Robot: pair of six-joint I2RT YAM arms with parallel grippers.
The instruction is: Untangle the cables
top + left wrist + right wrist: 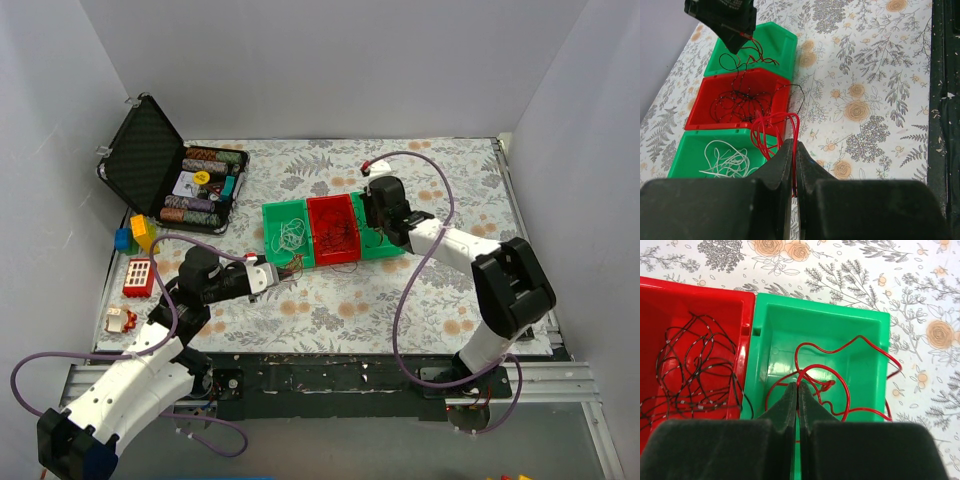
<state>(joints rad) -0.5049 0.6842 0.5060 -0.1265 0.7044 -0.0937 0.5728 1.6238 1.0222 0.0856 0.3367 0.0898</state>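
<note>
Red cables (774, 131) gripped on both sides; snagging is the risk.
Left of the table's middle, toward its near edge, the left gripper (794, 150) is shut on red loops (762, 137) spilling from its tips over the left green bin's rim. A hard pull could drag the black wire (735, 102) along or shift the bin. Further right, the right gripper (797, 389) pinches a red strand (855, 347) lying in the other green bin (815, 325), which could knot.
</note>
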